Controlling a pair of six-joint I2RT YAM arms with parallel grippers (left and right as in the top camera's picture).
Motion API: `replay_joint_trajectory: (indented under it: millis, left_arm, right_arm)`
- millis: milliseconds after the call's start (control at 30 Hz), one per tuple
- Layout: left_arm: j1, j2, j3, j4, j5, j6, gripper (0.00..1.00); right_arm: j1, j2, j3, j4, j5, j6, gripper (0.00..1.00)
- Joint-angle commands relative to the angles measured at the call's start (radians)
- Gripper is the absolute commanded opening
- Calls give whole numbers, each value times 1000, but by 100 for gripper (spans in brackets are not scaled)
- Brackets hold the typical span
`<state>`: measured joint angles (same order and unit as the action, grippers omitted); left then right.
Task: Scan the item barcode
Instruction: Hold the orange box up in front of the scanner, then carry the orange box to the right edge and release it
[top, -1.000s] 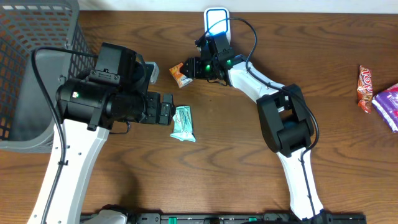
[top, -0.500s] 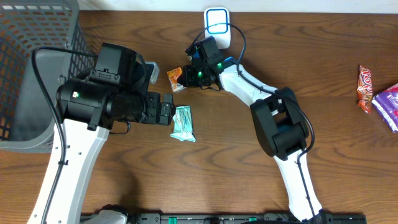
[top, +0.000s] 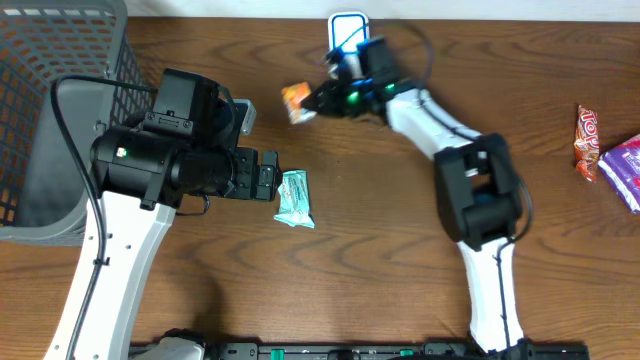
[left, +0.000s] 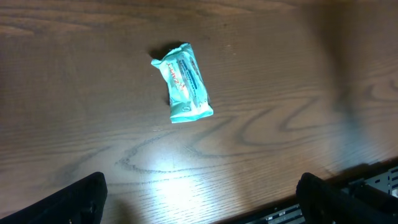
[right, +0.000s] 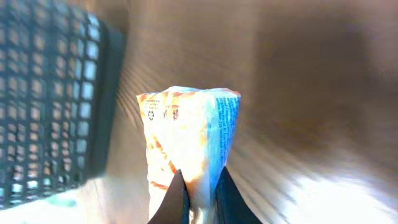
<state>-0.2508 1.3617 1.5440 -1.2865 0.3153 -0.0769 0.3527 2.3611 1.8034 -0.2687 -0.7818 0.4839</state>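
My right tool (top: 312, 103) is closed tight on the orange packet (top: 296, 103), which it pinches by one narrow end. From the wrist view, the two fingertips meet at the base of the packet (right: 189, 137), and the rest of it stands out ahead of the tool (right: 200, 202), showing an orange and white face and a side strip of blue print. That view is blurred, and I can make out no barcode on it. The white scanner (top: 347, 30) with its blue-lit face stands just behind this tool's tips, close beside its wrist, and the packet is not touching it. Ahead of the packet and off to one side, the grey mesh basket (right: 50, 99) shows as a dark grid. My left tool (top: 268, 177) is spread wide and holds nothing; its two fingers frame the lower corners of its wrist view, with bare desk (left: 280, 124) between them. A teal packet (left: 182, 83) lies flat on the desk ahead of this tool (left: 199, 186), apart from both fingers, and from above it (top: 295, 198) sits just past the tips. Well to the right of my right arm lie a red snack bar (top: 587, 137) and a purple packet (top: 625, 170), close together.
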Motion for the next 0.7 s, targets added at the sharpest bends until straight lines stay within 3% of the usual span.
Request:
replay_joint_trajectory:
  millis: [0, 200, 400, 533, 667]
  left_arm:
    - [-1, 4, -4, -5, -3, 13, 98]
    - [-1, 4, -4, -4, -3, 13, 98]
    - [-1, 4, -4, -5, -3, 13, 98]
    - [-1, 4, -4, -5, -3, 13, 98]
    - [-1, 4, -4, -5, -3, 13, 98]
  right_arm:
    - [-32, -137, 2, -24, 61, -45, 1]
    - [-21, -284, 2, -136, 662, -198, 1]
    - [68, -284, 1, -102, 1270, -357, 1]
    - [100, -217, 1, -17, 1334, -451, 1]
    - [116, -143, 1, 64, 1334, -455, 1]
